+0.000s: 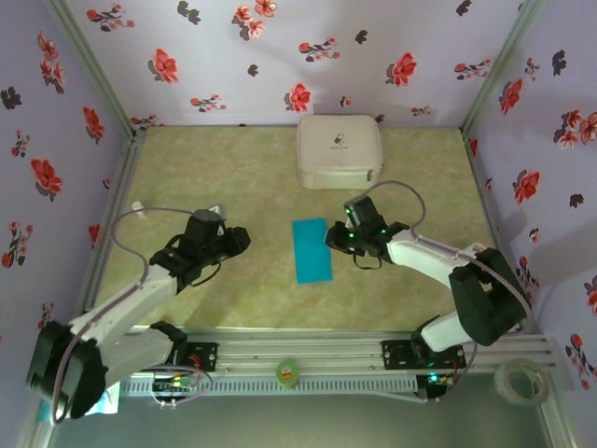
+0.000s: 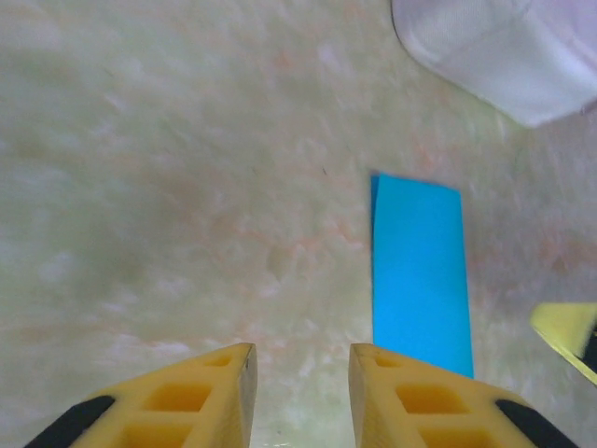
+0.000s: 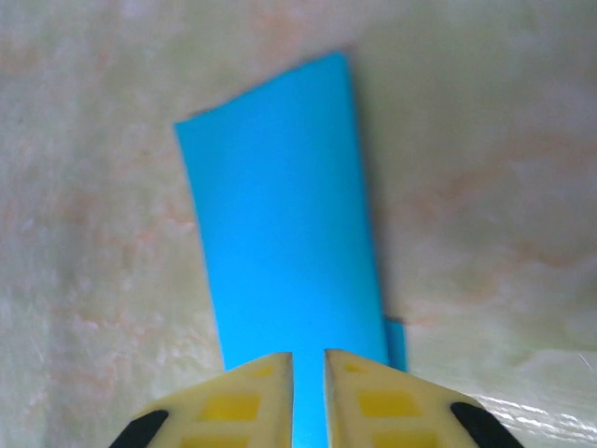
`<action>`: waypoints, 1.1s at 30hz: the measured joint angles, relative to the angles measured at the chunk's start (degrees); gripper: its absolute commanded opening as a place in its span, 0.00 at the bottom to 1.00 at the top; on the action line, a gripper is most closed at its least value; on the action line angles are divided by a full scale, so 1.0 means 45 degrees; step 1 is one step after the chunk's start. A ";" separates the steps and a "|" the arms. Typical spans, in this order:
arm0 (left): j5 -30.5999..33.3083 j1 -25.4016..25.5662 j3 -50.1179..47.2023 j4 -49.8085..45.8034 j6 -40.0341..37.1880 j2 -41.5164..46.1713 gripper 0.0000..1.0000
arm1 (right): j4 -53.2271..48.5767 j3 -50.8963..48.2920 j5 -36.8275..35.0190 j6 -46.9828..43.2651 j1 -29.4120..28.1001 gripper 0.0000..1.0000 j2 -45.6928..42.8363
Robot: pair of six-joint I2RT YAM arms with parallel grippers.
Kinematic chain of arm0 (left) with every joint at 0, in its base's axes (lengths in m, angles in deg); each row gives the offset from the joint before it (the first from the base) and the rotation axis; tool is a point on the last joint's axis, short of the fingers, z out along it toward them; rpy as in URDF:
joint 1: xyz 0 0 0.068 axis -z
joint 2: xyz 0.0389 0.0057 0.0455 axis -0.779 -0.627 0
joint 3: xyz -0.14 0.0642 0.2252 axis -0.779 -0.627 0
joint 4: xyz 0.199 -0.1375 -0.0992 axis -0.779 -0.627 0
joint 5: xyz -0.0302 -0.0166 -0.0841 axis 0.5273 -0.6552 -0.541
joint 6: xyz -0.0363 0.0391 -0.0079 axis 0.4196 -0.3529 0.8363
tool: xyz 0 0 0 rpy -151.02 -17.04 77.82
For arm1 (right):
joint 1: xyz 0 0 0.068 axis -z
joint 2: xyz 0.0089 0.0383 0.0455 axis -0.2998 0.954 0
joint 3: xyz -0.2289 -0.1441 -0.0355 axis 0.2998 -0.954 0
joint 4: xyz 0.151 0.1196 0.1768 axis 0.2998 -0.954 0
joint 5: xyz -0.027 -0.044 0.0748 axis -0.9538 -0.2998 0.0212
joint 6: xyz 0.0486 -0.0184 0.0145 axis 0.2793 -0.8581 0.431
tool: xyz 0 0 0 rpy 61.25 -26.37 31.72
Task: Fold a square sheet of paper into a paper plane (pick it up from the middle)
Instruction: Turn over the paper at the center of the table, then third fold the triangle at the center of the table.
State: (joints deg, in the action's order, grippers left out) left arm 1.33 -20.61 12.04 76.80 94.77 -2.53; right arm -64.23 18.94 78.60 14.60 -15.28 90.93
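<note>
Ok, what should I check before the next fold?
1. Paper folded to a narrow strip, flat on the table: ok.
2. Layers aligned: not ok, the right wrist view shows a sliver sticking out along one edge.
3. Left gripper open, empty, apart from the paper: ok.
4. Right gripper over the paper's long edge: ok.
5. Right gripper pinching the paper: no.
6. Case well apart from the paper: ok.

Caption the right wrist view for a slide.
Right pincer, jaws narrowly apart, at one long side of the folded turquoise paper.
</note>
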 measured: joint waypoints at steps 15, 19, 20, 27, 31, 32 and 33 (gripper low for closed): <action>-0.3997 0.0146 0.0928 0.2307 0.0491 -0.4104 0.34 | 0.3254 -0.1394 0.2565 0.1375 0.0301 0.10 0.2093; -0.4702 0.0185 0.1044 0.2720 0.0685 -0.4915 0.35 | 0.4469 -0.1889 0.2939 0.1705 0.0384 0.11 0.2365; -0.4843 0.0194 0.1103 0.2773 0.0729 -0.5110 0.35 | 0.4818 -0.1982 0.3045 0.1821 0.0384 0.11 0.2443; -0.5659 0.0364 0.1627 0.3313 0.1209 -0.6426 0.35 | 0.7019 -0.2851 0.3487 0.3065 0.0554 0.12 0.2584; -0.5960 0.0529 0.1909 0.3356 0.1355 -0.7033 0.33 | 0.7164 -0.2880 0.3478 0.3361 0.0554 0.12 0.2613; -0.6033 0.0588 0.2011 0.3347 0.1379 -0.7208 0.32 | 0.7169 -0.2880 0.3473 0.3385 0.0549 0.12 0.2613; -0.6115 0.0670 0.2152 0.3337 0.1379 -0.7407 0.31 | 0.7169 -0.2880 0.3463 0.3390 0.0549 0.12 0.2613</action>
State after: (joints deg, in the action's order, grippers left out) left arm -26.19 -17.59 21.72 91.81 100.98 -35.86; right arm -31.97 5.98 94.18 29.86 -12.81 102.69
